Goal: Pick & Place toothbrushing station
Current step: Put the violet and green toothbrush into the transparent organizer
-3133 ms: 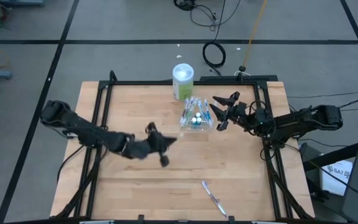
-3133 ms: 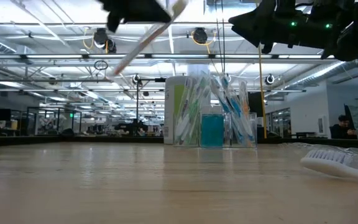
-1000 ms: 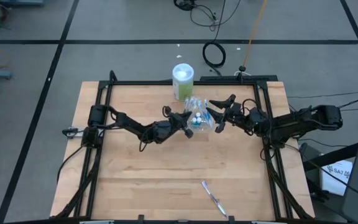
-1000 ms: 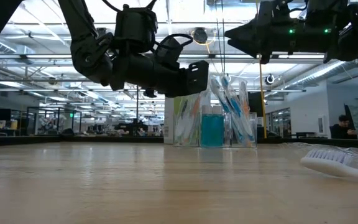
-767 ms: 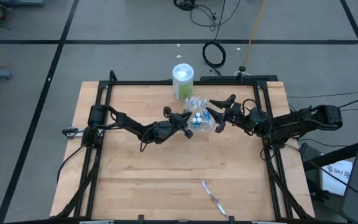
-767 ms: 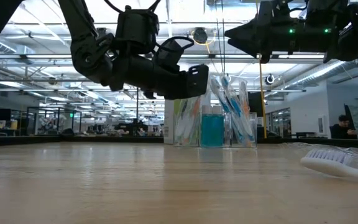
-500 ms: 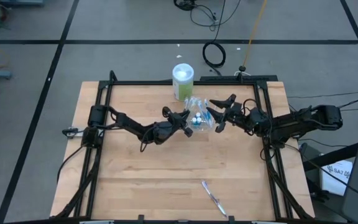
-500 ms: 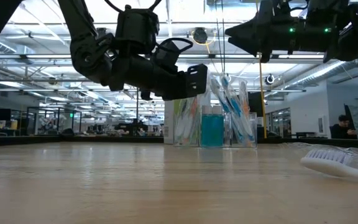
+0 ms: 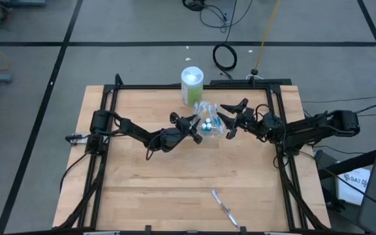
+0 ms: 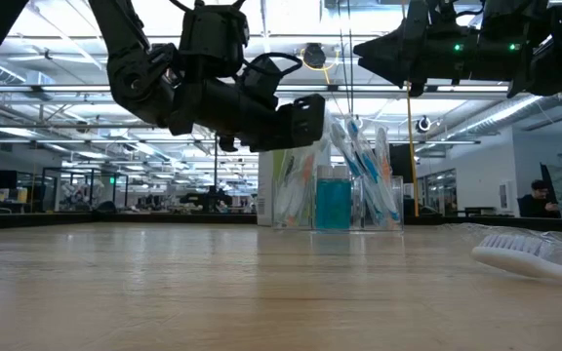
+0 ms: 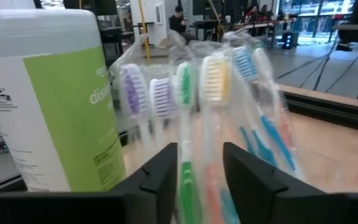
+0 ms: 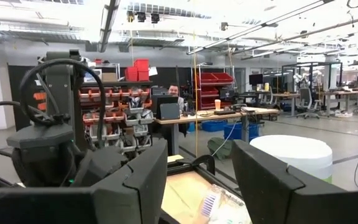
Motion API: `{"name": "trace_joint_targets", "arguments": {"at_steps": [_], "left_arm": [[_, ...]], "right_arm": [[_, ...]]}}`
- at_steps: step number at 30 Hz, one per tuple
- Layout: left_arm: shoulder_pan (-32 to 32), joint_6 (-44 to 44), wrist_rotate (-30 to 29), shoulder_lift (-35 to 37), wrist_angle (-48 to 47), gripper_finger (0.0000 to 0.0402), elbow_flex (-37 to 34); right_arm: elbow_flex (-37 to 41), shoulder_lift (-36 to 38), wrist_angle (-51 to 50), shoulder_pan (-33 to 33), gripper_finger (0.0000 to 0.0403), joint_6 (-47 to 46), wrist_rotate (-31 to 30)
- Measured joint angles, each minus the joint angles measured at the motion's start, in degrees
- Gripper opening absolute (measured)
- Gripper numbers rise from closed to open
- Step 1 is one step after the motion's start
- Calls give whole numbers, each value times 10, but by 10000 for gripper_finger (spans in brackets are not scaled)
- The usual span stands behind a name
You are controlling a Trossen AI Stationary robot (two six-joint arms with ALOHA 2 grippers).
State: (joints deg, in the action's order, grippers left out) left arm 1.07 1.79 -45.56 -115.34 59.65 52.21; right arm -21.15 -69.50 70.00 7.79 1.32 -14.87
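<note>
A clear holder (image 9: 209,125) stands on the table at the far middle, with several toothbrushes (image 11: 215,78) upright in it, heads up, and teal tubes (image 10: 333,205). My left gripper (image 9: 189,124) is level at the holder's left side and open. A green handle (image 11: 186,180) and an orange one run between its fingers. My right gripper (image 9: 226,119) hangs open above the holder's right side with nothing between its fingers (image 12: 135,180). One more toothbrush (image 9: 222,207) lies flat near the table's near edge. My left gripper (image 11: 201,174) comes at the holder level from the table's left. Its fingers stand on either side of the green handle and the orange handle beside it, across them. Whether a finger touches a handle or the holder, I cannot tell.
A white and green wipes canister (image 9: 192,85) stands just beyond the holder at the table's far edge, close to my left gripper. A black frame (image 9: 175,87) runs around the table. The near half of the wooden top (image 9: 155,189) holds only the lone toothbrush.
About three seconds ago my left gripper held a white toothbrush in the air over the table's left middle; it has since gone right to the holder. In the last second it has stayed there, and its fingers have spread apart. My right gripper has kept still.
</note>
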Motion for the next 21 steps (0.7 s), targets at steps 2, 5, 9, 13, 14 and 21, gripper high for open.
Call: {"name": "trace_joint_targets", "arguments": {"at_steps": [2, 5, 9, 13, 14, 21], "left_arm": [[6, 1, 0, 2, 0, 149, 0], [17, -5, 0, 14, -18, 170, 0], [30, 2, 0, 66, -111, 183, 0], [37, 17, 1, 146, -265, 182, 0], [38, 27, 7, 168, -301, 182, 0], [20, 35, 99, 317, -512, 182, 0]], "right_arm": [[0, 0, -7, 0, 171, -2, 1], [0, 0, -32, 0, 171, -9, 2], [0, 0, -55, -2, 171, -30, 11], [-2, 0, -59, -24, 171, -41, 66], [-9, 0, -69, -36, 171, -43, 73], [-131, -6, -305, -160, 171, -37, 21]]}}
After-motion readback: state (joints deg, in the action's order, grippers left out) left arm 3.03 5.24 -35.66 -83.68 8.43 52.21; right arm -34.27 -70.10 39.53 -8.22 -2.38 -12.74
